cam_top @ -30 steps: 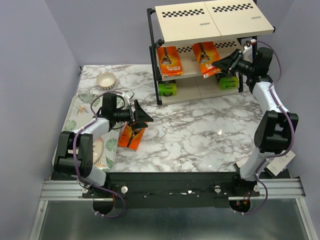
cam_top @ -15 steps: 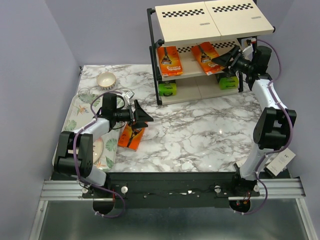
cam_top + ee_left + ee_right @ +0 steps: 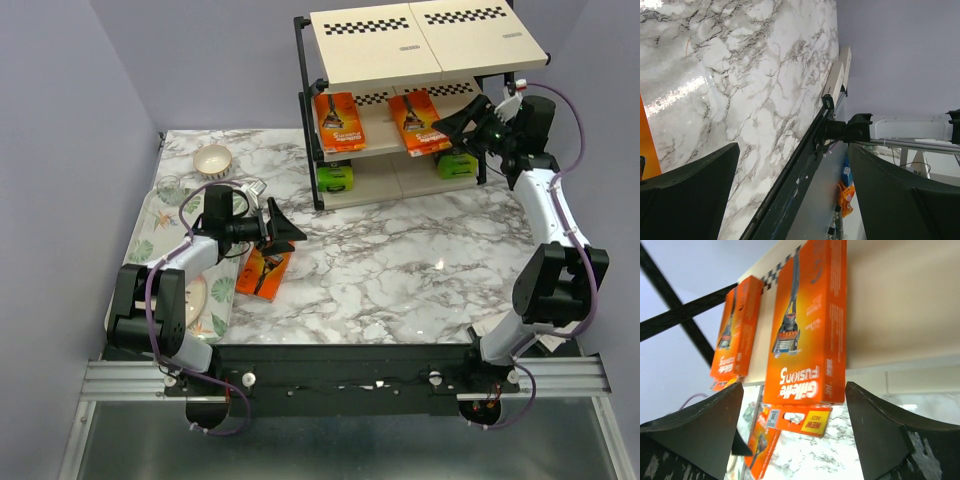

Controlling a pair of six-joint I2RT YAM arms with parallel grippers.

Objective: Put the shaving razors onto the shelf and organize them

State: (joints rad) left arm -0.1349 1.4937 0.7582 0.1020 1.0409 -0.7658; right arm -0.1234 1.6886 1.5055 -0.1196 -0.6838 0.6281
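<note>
The shelf [image 3: 400,55] stands at the back right. Two orange razor packs [image 3: 340,121] [image 3: 417,120] lie on its middle tier. Two mostly lime-green packs [image 3: 335,177] [image 3: 455,164] sit on the bottom tier. My right gripper [image 3: 458,124] is open and empty just right of the right orange pack, which hangs over the tier's edge in the right wrist view [image 3: 807,325]. A third orange pack [image 3: 263,272] lies on the table by the tray. My left gripper [image 3: 291,231] is open and empty just above it. White boxes lie at the table's front right edge.
A floral tray [image 3: 158,215] lies at the left edge with a plate [image 3: 197,296] on it. A small bowl [image 3: 212,160] stands behind it. A clear wrapper-like item [image 3: 252,189] lies by the left arm. The shelf's black posts [image 3: 309,150] flank the tiers.
My right gripper has drawn back to the right from the right orange pack, which now lies flat on the middle tier. The left arm has not moved.
</note>
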